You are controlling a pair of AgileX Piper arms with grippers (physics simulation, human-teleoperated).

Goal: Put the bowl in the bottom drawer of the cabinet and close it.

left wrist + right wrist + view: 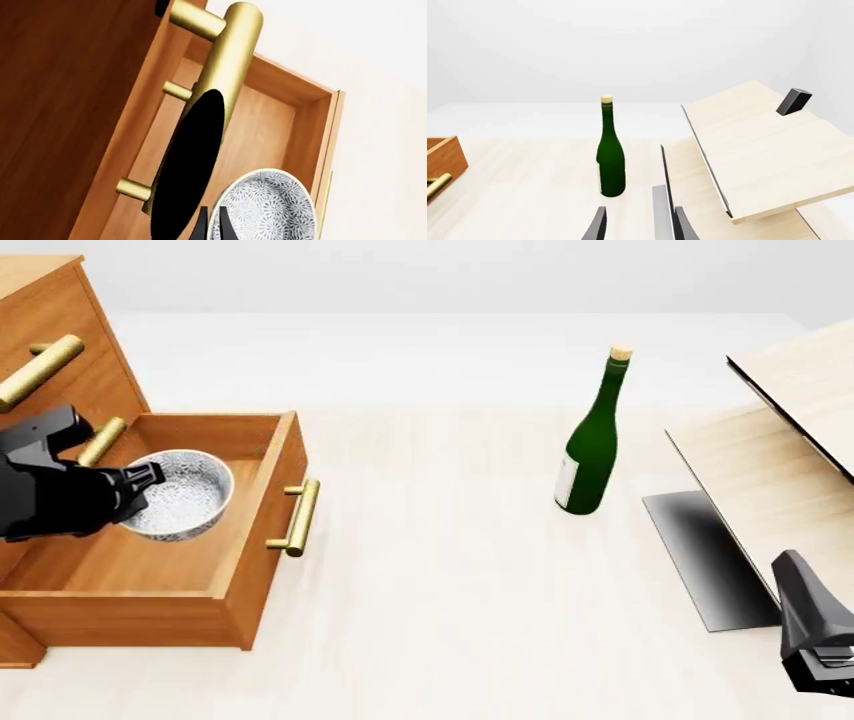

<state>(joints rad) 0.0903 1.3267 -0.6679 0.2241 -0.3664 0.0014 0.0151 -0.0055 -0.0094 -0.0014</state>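
We had left end effector [140,483] gripping bowl [180,492] rim over open bottom drawer [254,530]; lower gently, release flat, clear of handle [296,517].

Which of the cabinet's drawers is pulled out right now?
The bottom drawer, the lowest one, stands open with the bowl over it; the drawers above sit flush in the cabinet.
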